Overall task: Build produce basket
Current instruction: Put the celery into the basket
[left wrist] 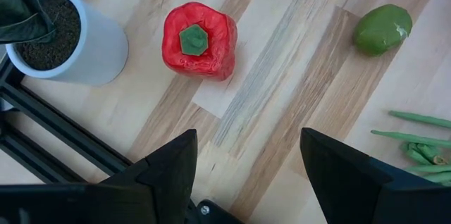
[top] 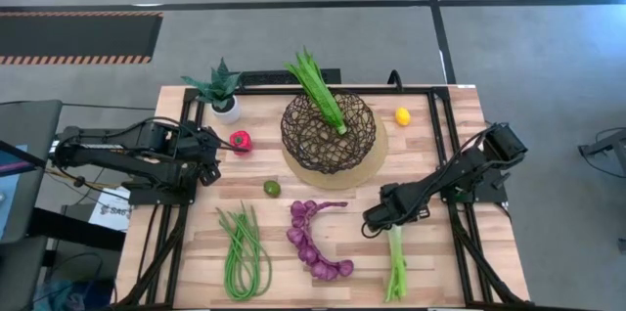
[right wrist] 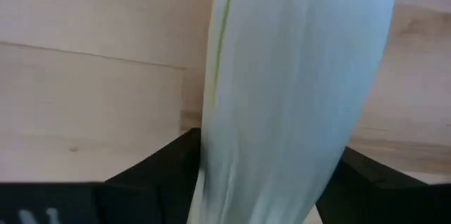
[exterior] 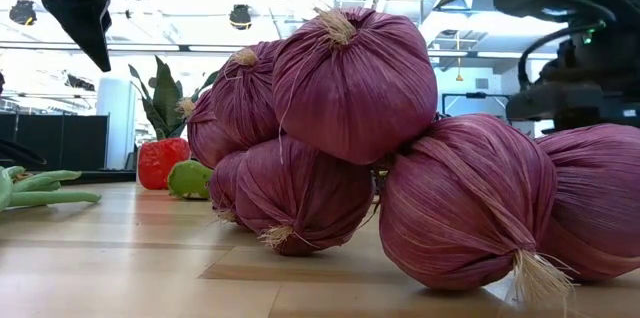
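From above, the basket sits on a tan mat at the table's far middle, with leafy stalks lying in it and sticking out over its far rim. The lemon lies just right of the basket, the pepper well to its left, beside a potted plant. The lime lies nearer, the beans at the near left, the onion string curving at the near middle. The left gripper hangs just left of the pepper, apart from it. The right gripper is at the white top end of the leek, which runs from it toward the near edge. In the low view the onions fill most of the picture; behind them on the left stand the pepper, the lime and the plant, with beans at the far left edge. In the left wrist view the left gripper is part open and empty above bare wood; the pepper lies ahead of its fingers, the plant's white pot to one side, the lime and beans to the other. In the right wrist view the leek's pale stalk runs between the right gripper's two fingers, which stand on either side of it; whether they press it I cannot tell.
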Available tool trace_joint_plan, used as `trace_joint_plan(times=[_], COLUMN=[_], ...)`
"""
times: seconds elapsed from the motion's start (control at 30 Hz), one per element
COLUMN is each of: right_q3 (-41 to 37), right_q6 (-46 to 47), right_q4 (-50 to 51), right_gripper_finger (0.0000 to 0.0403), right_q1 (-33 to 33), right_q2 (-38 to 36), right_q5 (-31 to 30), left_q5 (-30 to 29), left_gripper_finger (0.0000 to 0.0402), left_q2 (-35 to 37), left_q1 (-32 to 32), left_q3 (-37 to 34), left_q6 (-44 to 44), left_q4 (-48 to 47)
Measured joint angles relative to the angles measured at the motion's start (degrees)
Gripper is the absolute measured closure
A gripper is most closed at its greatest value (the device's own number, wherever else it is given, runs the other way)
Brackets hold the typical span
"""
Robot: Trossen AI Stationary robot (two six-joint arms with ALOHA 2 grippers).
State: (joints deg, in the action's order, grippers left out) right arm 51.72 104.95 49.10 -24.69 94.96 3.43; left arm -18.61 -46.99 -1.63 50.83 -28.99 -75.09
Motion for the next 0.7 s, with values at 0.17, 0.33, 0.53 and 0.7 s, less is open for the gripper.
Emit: trace_joint_plan(times=[0.17, 0.33, 0.53, 0.7], right_q3=[-0.06, -0.03, 2.54, 10.13], right_q6=[-0.98, -5.48, -9.35, -13.56], right_q4=[-0.19, -0.48, 0.59, 6.63], right_gripper_finger=[0.0228, 0.0330, 0.0334, 0.0334], right_q1=[-0.02, -0.02, -0.07, -0.06], right_q2=[-0.03, -0.09, 0.07, 0.09], right_q5=[0.10, 0.06, -3.74, -10.14], left_q5=[0.02, 0.02, 0.06, 0.06], left_gripper_finger=[0.0163, 0.0163, 0.0163, 0.0163], left_q2=[-0.01, 0.01, 0.01, 0.01], left_q1=[0.00, 0.01, 0.00, 0.01], left_q3=[0.00, 0.00, 0.00, 0.00], left_q6=[-0.04, -0.63, -0.73, -1.20], left_q4=[0.00, 0.00, 0.00, 0.00])
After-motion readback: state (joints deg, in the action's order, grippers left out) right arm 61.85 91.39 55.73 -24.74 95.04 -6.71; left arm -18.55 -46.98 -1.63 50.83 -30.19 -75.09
